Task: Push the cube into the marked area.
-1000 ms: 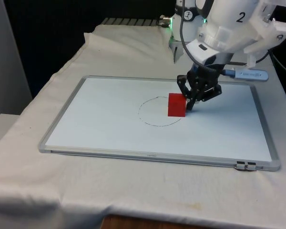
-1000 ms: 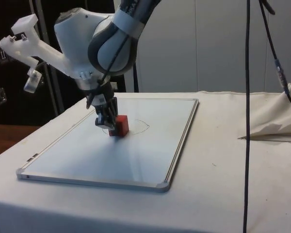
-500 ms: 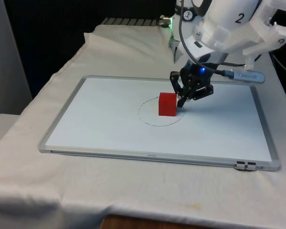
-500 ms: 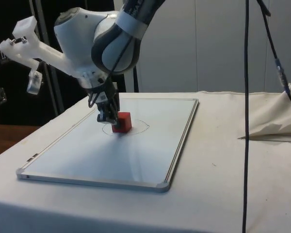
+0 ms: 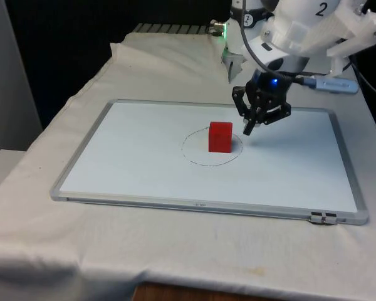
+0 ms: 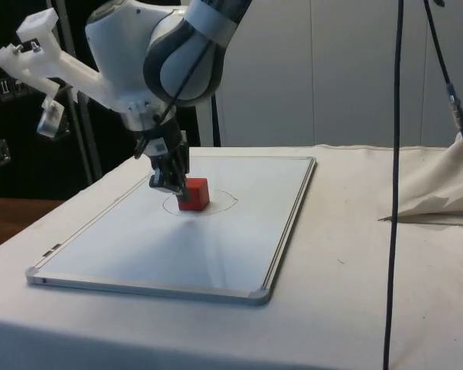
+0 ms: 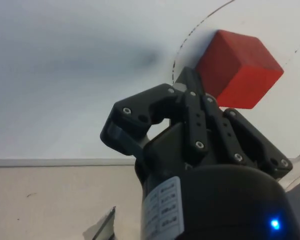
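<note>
Red cube (image 5: 220, 137) inside drawn circle (image 5: 194, 154) — tool (image 5: 248, 130) pressed together, just beside it.

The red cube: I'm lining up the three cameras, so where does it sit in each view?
Front view: red cube inside the drawn circle, mid-whiteboard.
Side view: cube in the circle, beside the gripper.
Wrist view: cube just beyond the gripper.
Shared landmark: the drawn circle.
</note>
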Available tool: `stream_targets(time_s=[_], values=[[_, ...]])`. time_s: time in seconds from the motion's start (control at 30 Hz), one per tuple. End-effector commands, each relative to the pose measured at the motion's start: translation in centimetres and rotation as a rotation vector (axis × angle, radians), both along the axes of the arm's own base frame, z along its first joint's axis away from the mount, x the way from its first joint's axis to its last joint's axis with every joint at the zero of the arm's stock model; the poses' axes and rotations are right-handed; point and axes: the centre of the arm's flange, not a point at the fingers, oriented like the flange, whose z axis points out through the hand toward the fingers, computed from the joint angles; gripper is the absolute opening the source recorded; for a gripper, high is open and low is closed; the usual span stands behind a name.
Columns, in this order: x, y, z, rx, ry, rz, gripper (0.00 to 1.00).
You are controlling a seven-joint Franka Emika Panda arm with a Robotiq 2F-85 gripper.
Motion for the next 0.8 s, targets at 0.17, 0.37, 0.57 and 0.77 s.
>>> stream_targets(time_s=[0.17,0.37,0.57,0.77], values=[[0.1,0.5,1.4,0.029,-0.023,-0.013,0.0],[0.3,1.0,2.6,0.048,-0.041,-0.018,0.0],[0.5,1.4,3.4,0.064,-0.055,-0.019,0.0],[0.7,1.8,3.8,0.072,-0.066,-0.023,0.0]])
